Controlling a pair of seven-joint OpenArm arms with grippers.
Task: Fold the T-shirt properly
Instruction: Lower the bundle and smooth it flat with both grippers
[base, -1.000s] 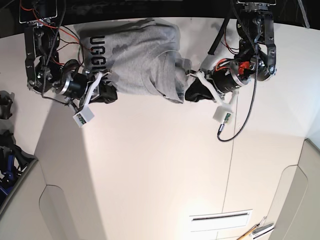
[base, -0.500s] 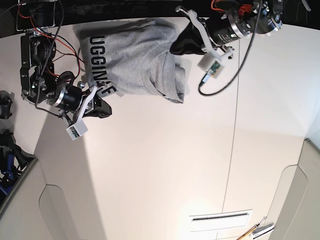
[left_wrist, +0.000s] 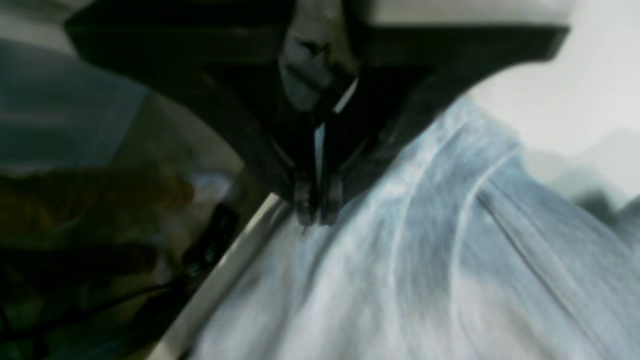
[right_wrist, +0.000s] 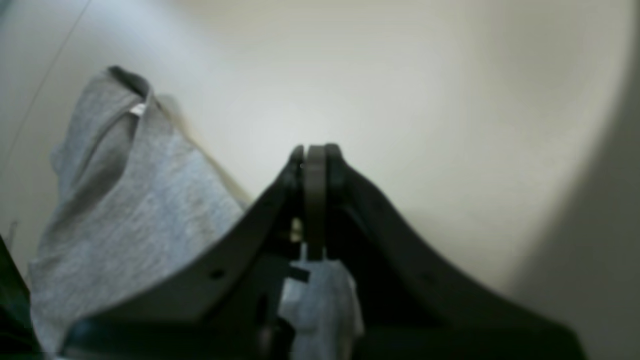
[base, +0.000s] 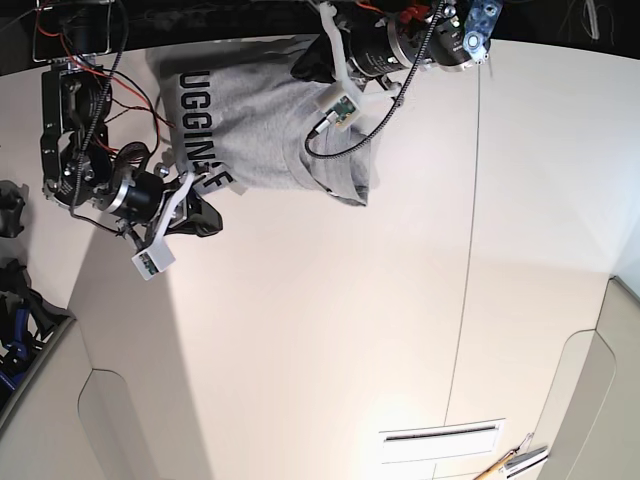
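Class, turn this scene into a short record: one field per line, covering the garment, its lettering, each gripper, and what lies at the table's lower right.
garment: grey T-shirt, partly folded, near the table's far edge
lettering: bold black, at the shirt's end nearer the right gripper
left gripper: jaws together, over the shirt's far side; grip on cloth unclear
right gripper: jaws together, beside the shirt's near edge
table: pale surface
lower right: pencil-like item, partly cut off by the frame

Bold black lettering on the grey T-shirt (base: 258, 120) shows "UGGIN", with more letters partly hidden.
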